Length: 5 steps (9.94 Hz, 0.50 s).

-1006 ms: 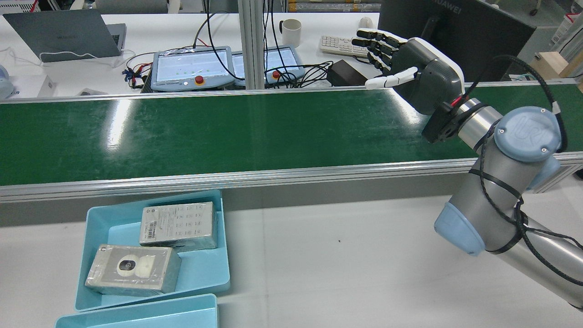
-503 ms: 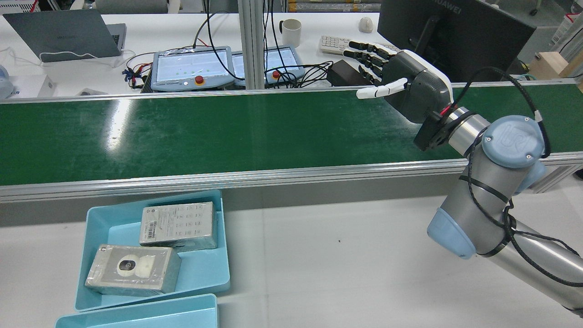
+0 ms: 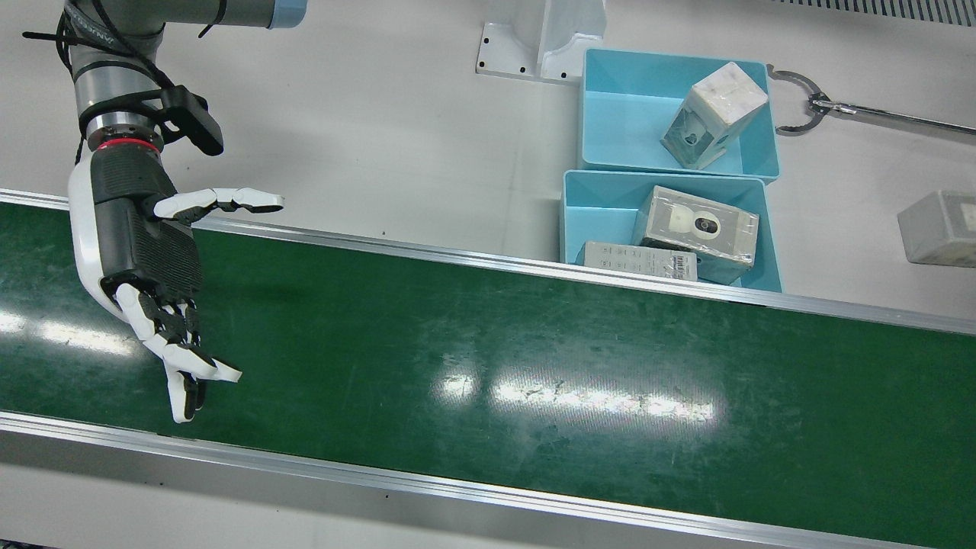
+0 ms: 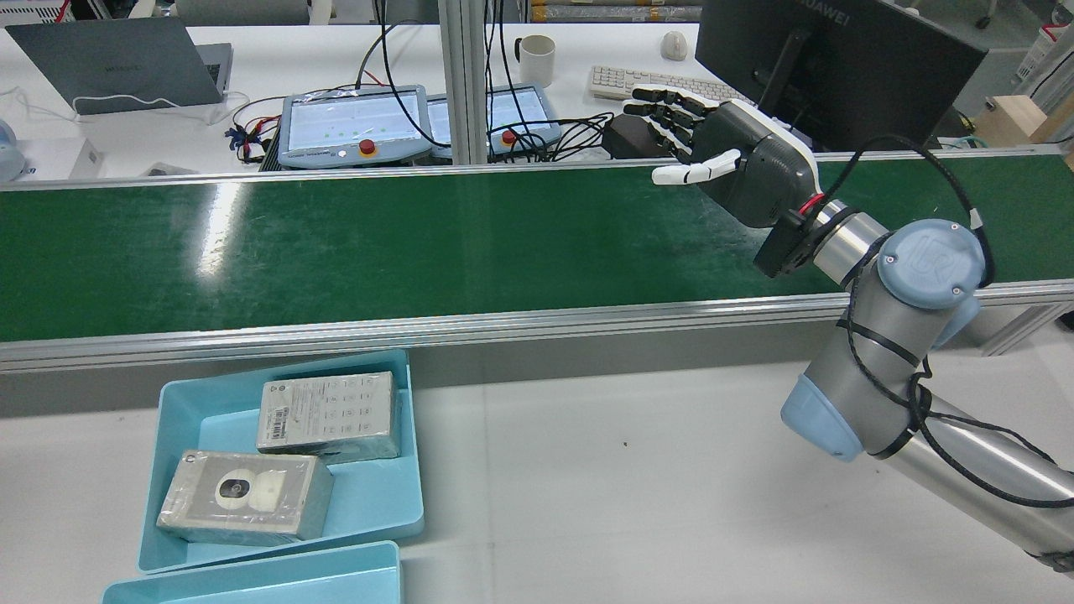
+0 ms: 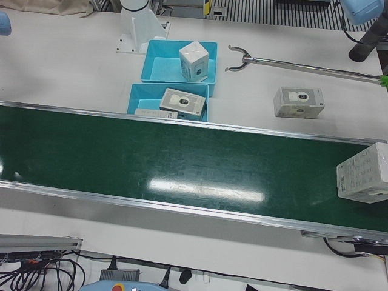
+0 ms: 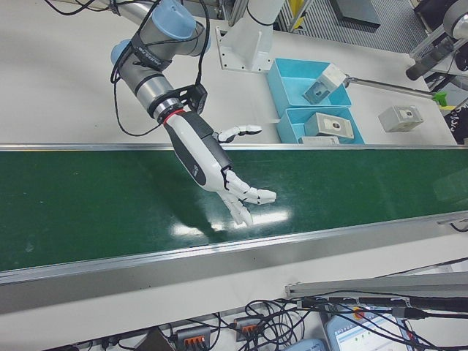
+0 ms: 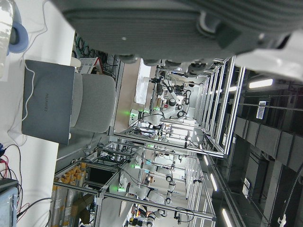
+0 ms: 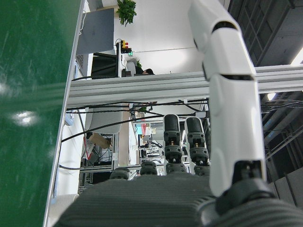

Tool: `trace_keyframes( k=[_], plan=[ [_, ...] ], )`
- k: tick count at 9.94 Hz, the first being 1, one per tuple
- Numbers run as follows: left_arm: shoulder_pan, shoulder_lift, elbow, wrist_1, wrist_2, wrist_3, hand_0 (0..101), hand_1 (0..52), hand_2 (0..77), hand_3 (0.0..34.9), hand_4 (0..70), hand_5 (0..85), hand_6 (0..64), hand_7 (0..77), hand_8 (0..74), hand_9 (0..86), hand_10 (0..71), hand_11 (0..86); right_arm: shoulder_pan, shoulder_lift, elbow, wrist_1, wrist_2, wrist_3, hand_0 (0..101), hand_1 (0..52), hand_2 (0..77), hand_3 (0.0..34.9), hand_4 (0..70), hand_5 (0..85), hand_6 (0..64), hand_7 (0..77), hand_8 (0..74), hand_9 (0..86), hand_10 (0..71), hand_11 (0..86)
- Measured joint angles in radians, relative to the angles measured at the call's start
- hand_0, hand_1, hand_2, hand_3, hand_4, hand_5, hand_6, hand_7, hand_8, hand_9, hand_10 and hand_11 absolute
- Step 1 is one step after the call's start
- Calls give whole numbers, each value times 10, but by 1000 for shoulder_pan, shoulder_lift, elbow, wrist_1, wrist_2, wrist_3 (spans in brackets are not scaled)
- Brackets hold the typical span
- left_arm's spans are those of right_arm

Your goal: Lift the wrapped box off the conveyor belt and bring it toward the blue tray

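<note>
Meanwhile the right hand (image 3: 149,259) hangs over the conveyor belt (image 3: 488,358) at the left of the front view, fingers spread wide, holding nothing. The wrapped box (image 5: 364,173) rides the belt at the far right edge of the left-front view, well apart from that hand, down the belt past the blue tray (image 5: 142,94). Its long axis seems to lie across the belt. The left hand's state cannot be told from its own camera.
</note>
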Motion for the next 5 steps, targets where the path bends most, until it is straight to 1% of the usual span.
trace_keyframes(
  k=[1,2,4,5],
  plan=[
    [0,0,0,0,0,0,0,0,5,0,0,11,0,5,5,0,5,5,4,0,-2,5,-3,4,502,180,191,49,142,202,71,229,0,38,0,16],
    [0,0,0,0,0,0,0,0,5,0,0,11,0,5,5,0,5,0,8,-2,-1,7,-4,7,503,180,191,62,147,207,65,235,0,49,0,16],
    [0,0,0,0,0,0,0,0,5,0,0,11,0,5,5,0,5,0,11,-19,1,9,-3,11,503,180,180,60,125,207,65,229,0,49,0,16],
    [0,0,0,0,0,0,0,0,5,0,0,11,0,5,5,0,5,0,12,-26,2,9,-3,12,503,180,180,60,125,207,55,213,0,49,0,16]
  ],
)
